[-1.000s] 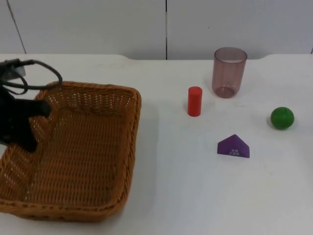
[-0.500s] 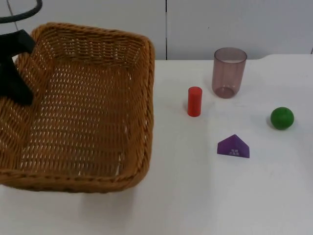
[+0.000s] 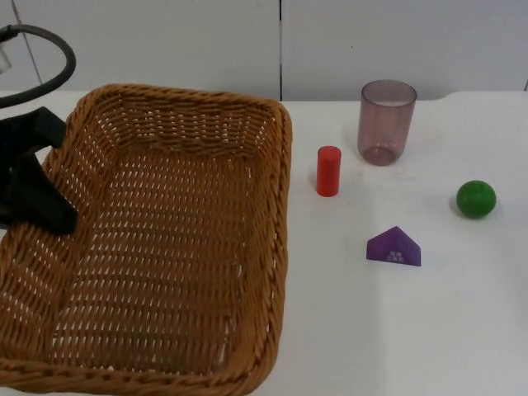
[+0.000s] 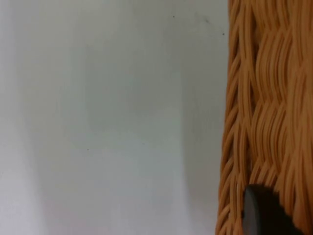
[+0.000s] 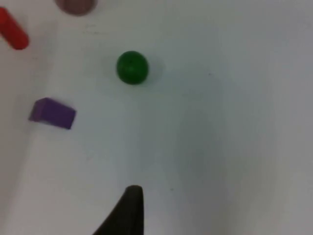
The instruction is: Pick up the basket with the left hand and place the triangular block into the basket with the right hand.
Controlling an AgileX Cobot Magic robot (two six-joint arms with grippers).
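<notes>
In the top view, the wicker basket [image 3: 165,247] is gripped at its left rim by the left gripper [image 3: 37,177] and could tip; in the left wrist view its weave [image 4: 264,117] is clamped, while in the right wrist view the purple triangular block [image 5: 52,113] lies on the table untouched, and whether the right gripper [image 5: 128,210] is released or clenched cannot be told.

Wicker basket [image 3: 165,247] lifted; purple triangular block [image 3: 394,247] on table

The top view looks down and forward. The left wrist view hugs the brown woven wicker basket [image 4: 264,122]. The right wrist view shares the purple triangular block [image 5: 52,113] with the top view.
</notes>
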